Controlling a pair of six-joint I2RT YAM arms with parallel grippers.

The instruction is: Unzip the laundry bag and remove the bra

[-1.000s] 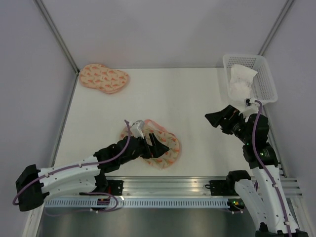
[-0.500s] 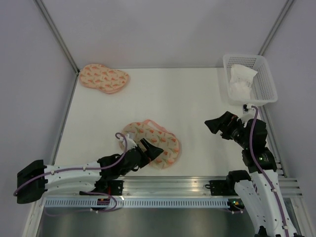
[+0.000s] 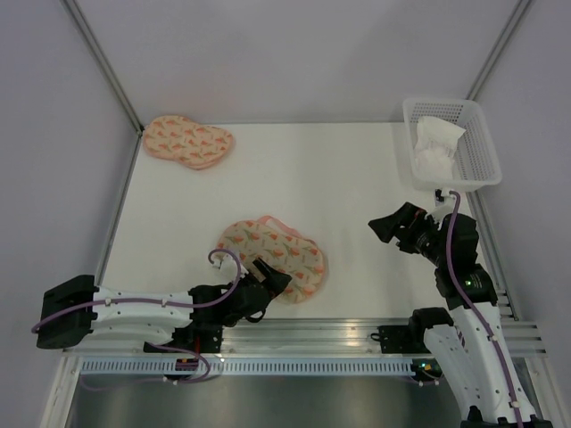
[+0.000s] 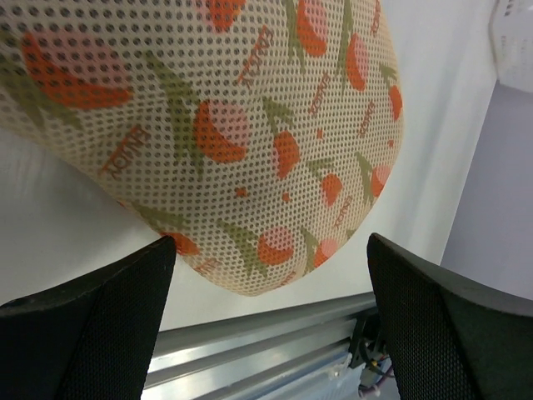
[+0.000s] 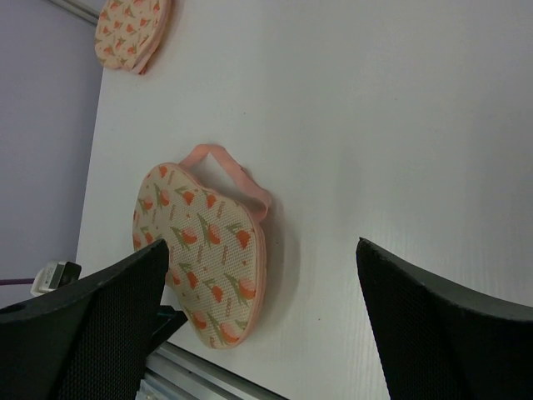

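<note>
Laundry bag (image 3: 272,254) is lying flat on the table (image 3: 357,178) toward the near edge, a bit left of centre. It looks zipped shut as far as I can tell, so I'd say you're at the very first bit: getting hold of the zipper. Your left gripper (image 3: 270,283) is down low, right at the bag's near lobe, jaws spread wide with nothing pinched. In the left wrist view the mesh lobe sits just past the gap, not inside it. Don't clamp the padded lobe itself; it'll probably just squash and slide. Go along the pink rim (image 5: 261,250) instead. I can't make out the pull in any view, so hunt for it there first. Your right gripper (image 3: 393,223) hangs well off to the right, also spread wide and empty. Bring it over to pin one lobe while the other arm runs the zip, or the whole pouch may drag along. Looks-wise it's peanut-shaped peach mesh with an orange tulip print and a pink loop (image 5: 237,171) poking out the far side. No bra showing, so it's presumably inside. Farther back there's a second pouch (image 3: 189,141) in the far-left corner, and a basket (image 3: 484,147) holding white cloth (image 3: 435,143) at far right.
</note>
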